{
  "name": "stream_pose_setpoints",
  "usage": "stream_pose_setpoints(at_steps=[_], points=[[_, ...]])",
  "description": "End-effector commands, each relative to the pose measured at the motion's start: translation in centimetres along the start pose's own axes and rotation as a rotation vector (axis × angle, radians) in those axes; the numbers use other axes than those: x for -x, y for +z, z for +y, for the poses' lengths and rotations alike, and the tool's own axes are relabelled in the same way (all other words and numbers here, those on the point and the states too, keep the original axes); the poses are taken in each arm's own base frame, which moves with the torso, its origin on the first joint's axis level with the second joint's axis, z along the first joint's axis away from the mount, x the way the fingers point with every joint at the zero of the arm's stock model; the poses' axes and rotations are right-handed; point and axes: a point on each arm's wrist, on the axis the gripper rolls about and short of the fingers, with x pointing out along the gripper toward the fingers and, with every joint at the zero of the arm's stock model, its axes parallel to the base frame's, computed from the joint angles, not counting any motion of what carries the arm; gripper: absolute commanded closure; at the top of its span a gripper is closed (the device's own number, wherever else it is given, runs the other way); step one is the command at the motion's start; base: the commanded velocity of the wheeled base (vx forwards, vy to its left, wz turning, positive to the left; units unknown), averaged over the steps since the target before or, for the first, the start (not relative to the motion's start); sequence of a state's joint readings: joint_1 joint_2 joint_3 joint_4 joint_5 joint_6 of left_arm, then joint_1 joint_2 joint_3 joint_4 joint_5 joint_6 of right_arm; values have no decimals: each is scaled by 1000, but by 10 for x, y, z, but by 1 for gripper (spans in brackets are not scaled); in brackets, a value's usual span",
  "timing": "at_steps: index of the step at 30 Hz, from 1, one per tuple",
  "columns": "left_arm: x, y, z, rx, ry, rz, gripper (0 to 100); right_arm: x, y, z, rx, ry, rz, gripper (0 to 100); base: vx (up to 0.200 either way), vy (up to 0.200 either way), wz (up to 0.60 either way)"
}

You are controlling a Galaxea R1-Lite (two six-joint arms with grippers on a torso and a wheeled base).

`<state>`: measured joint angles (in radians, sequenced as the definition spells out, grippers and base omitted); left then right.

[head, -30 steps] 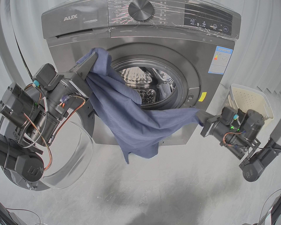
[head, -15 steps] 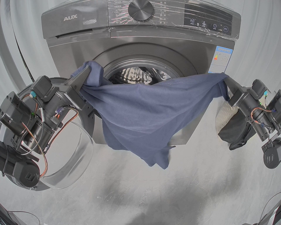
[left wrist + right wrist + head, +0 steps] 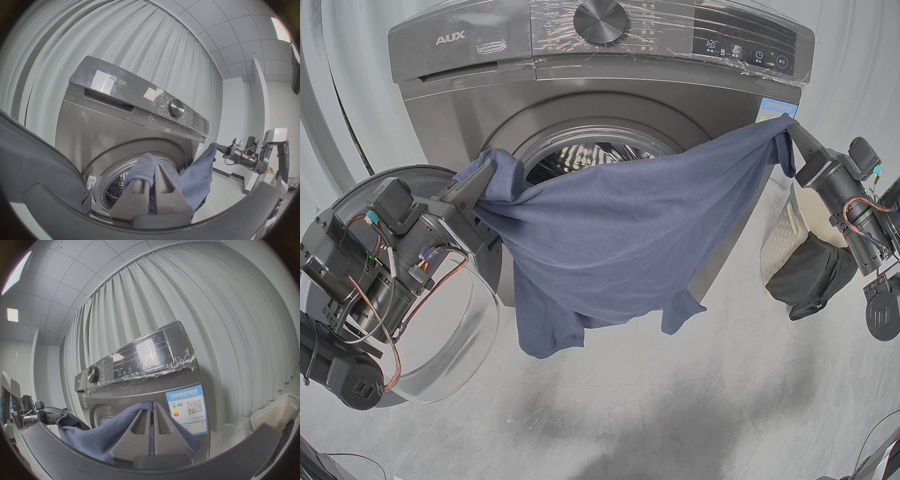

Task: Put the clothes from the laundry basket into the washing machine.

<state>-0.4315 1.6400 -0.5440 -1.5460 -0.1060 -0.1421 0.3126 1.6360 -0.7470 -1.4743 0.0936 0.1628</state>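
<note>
Looking from close in, I see the round glass-fronted door [image 3: 450, 350] swung open low on the left, beside my left arm. Above it my left gripper [image 3: 486, 172] is clenched on one bunched corner of a dark blue cloth garment [image 3: 612, 231]. My right gripper [image 3: 795, 132] is clamped on the opposite corner, higher and out to the right. The garment hangs spread between them, its lower edges dangling free above the pale grey floor [image 3: 650, 406]. Behind it stands the grey metal front-loading washing machine [image 3: 456, 119], the cloth covering most of the drum opening [image 3: 581, 153]. Farther right, a cream perforated plastic laundry basket [image 3: 782, 240] sits beside the machine, a black garment [image 3: 812, 278] hanging out of it.
</note>
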Motion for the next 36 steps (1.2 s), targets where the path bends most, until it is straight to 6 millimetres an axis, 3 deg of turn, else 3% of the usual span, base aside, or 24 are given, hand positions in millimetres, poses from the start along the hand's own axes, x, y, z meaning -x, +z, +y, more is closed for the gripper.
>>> stream_pose_setpoints(at_steps=[1, 7, 12, 18, 36], points=[[1, 1, 1, -1, 3, -1, 100, -3, 9, 2, -1, 3, -38, 100, 0, 0, 0], [0, 1, 2, -4, 6, -3, 100, -2, 16, 9, -13, 4, -59, 100, 0, 0, 0], [-4, 22, -1, -2, -2, -85, 100, 0, 30, 11, -9, 9, -90, 100, 0, 0, 0], [-4, 35, -3, -5, -10, -132, 100, 2, 29, 14, -17, 16, -82, 100, 0, 0, 0], [-5, 29, -3, -2, -7, -111, 100, 8, 15, 13, -23, 10, -23, 100, 0, 0, 0]])
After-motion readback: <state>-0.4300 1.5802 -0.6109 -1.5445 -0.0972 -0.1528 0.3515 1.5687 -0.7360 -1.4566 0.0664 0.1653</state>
